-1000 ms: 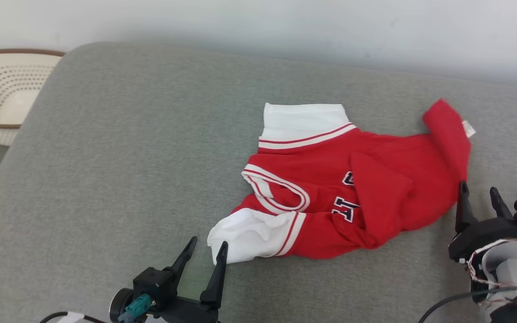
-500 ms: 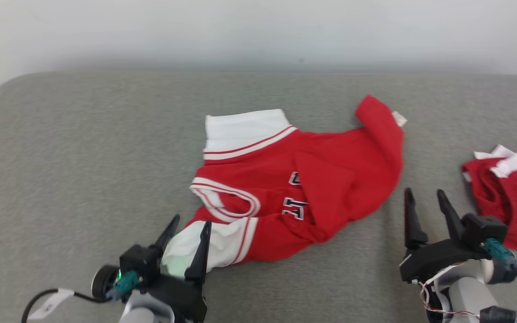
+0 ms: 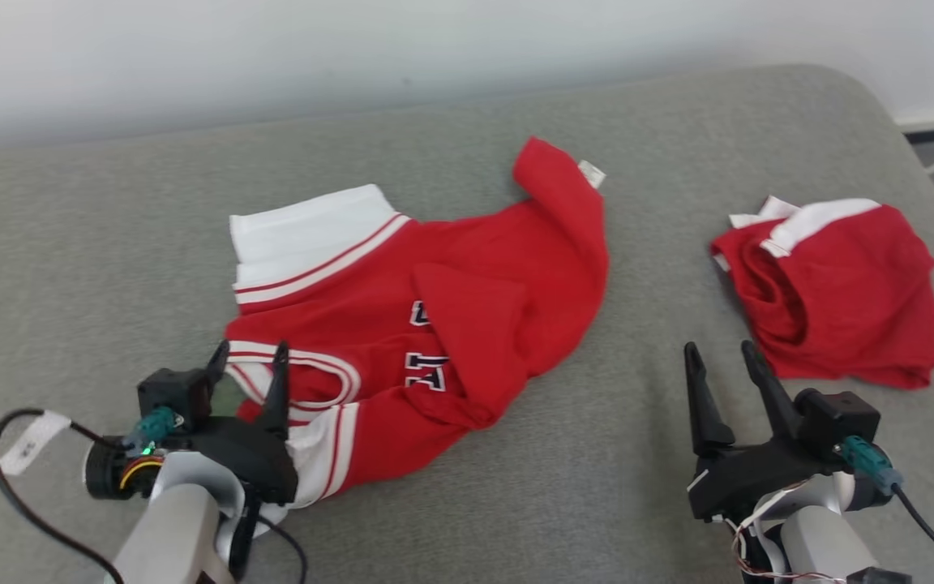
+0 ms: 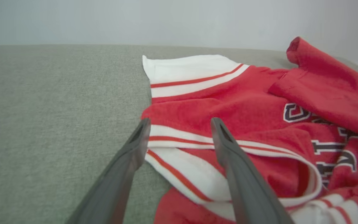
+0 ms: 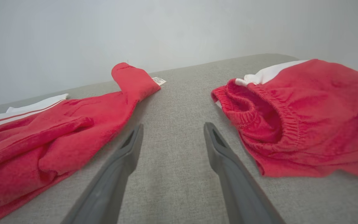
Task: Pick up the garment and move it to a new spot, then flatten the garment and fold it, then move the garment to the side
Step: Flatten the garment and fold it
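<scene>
Red soft-cloth jersey (image 3: 434, 324) with white striped sleeves and dark lettering: one, lying crumpled and partly doubled over itself at the middle of the grey woven cushion (image 3: 110, 243), not yet lifted.

Change noted: the head camera is swinging to the robot's right, so the whole picture is shifting. The pale perforated basket seen a second ago is dropping out of frame and a second item is coming in.

Red elastic-waisted shorts (image 3: 840, 308) with white trim: one, bunched, lying well apart on the jersey's right. Garments in total: two.

Grippers: two, each with two long dark fingers (image 4: 238, 174).
- The left gripper (image 3: 250, 350) is standing wide and gripping nothing. A second ago its tips were just short of the near white sleeve (image 3: 309, 454). Now they are reaching over the striped neck band (image 4: 179, 138).
- The right gripper (image 3: 718, 350) is equally wide and empty, hovering over bare cushion between the two garments and touching neither.

White sewn label (image 3: 593, 172): one, at the jersey's upturned far corner.

Judgement: the first pick-up is being lined up at the neckline. Moving, flattening and folding are all remaining.
</scene>
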Controlling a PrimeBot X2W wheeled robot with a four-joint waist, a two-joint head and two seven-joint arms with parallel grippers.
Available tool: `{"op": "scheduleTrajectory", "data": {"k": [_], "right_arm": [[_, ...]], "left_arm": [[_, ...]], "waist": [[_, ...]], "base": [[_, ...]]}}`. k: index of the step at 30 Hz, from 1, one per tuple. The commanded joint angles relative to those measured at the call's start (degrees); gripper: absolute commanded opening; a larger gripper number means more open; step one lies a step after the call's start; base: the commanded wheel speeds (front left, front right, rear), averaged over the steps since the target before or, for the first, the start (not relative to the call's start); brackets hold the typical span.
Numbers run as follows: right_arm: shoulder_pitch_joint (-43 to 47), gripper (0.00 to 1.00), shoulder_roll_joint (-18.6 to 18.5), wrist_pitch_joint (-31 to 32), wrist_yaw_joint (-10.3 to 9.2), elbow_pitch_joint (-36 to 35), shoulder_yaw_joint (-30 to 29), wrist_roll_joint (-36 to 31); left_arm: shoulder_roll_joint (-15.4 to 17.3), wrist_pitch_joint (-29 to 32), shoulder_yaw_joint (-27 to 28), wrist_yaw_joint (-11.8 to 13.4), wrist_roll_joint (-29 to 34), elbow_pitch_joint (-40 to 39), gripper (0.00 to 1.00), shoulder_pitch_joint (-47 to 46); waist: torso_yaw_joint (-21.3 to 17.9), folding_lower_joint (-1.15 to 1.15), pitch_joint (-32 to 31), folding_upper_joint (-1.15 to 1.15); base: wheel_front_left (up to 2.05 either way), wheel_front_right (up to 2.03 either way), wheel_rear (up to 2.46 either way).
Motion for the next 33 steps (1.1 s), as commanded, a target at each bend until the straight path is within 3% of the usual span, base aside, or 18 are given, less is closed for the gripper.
{"op": "scheduleTrajectory", "data": {"k": [1,10,11,12,13,19,25,33], "right_arm": [[0.3,1.0,-0.5,0.0,0.0,-0.1,-0.1,0.3],[0.4,1.0,-0.3,0.0,0.0,-0.8,0.2,1.9],[0.3,1.0,-0.2,0.0,0.0,-0.9,0.2,2.0],[0.3,1.0,0.0,0.0,0.0,-1.0,0.2,2.1],[0.3,1.0,0.0,0.0,0.0,-1.3,0.3,2.0],[-0.5,1.0,0.0,0.0,0.0,-2.6,1.2,3.8],[-0.3,1.0,0.2,0.0,0.0,-3.9,1.9,4.8],[-0.5,1.0,0.0,0.0,0.0,-4.8,3.6,6.2]], "left_arm": [[0.6,-0.1,0.1,0.0,0.5,2.4,1.0,-0.7],[1.0,0.1,-0.3,2.4,1.6,14.8,0.98,-6.3],[1.1,0.1,-0.6,2.5,2.1,15.8,0.64,-6.4],[1.2,0.2,-1.0,2.4,2.4,16.9,0.43,-6.6],[1.1,0.3,-1.2,2.3,2.5,17.8,0.0,-6.9],[1.4,0.5,-1.8,1.5,2.2,22.3,0.0,-9.1],[4.9,0.0,-0.6,2.8,2.6,16.5,0.0,-11.7],[14.1,0.0,1.6,3.9,4.5,12.1,0.0,-16.7]], "waist": [[-2.7,0.0,1.6,0.0],[-3.3,0.0,2.5,0.0],[-3.2,0.0,2.5,0.0],[-3.1,0.0,2.6,0.0],[-2.9,0.0,2.8,0.0],[-2.5,0.0,3.7,0.0],[-2.8,0.0,4.3,0.0],[-5.1,0.0,4.9,0.0]], "base": [[0.0,0.0,0.0],[0.0,0.0,0.0],[0.0,0.0,0.0],[0.0,0.0,0.0],[0.0,0.0,0.0],[0.0,0.0,0.0],[0.0,0.0,0.0],[0.0,0.0,0.0]]}}
